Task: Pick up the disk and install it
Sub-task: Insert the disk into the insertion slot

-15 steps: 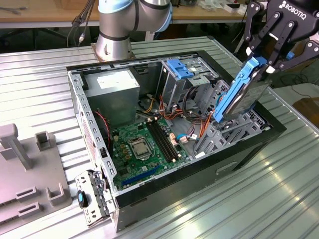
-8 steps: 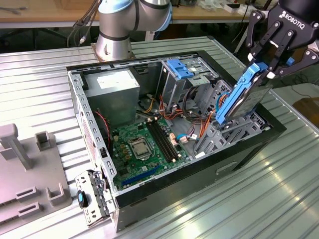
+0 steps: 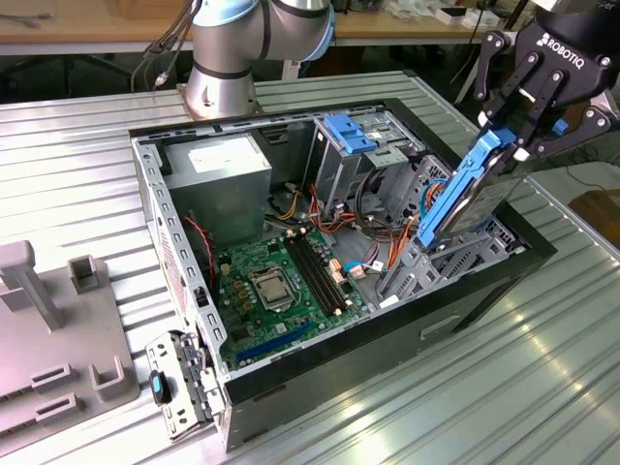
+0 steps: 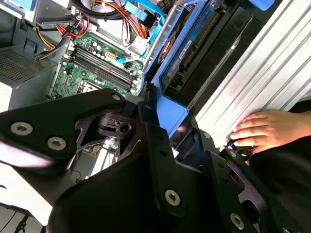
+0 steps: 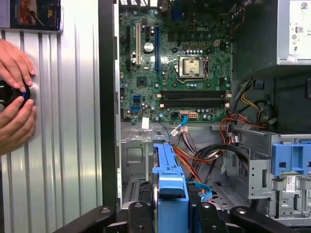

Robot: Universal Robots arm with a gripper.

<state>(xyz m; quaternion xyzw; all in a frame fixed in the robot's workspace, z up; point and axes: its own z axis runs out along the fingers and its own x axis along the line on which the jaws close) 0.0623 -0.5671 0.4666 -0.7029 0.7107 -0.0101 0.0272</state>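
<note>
Aloft, gripper (image 3: 511, 145) clamping disk (image 3: 463, 199), person's hand (image 4: 267, 128) nearby

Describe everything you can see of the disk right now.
The disk is a flat, dark rectangular drive framed by bright blue plastic rails, with a blue tab at its upper end. The gripper is shut on that upper end and holds it on edge, tilted steeply. Its lower end reaches down to the grey metal drive bay at the corner of the open computer case on the exterior view's right. Whether it touches the bay I cannot tell.
</note>
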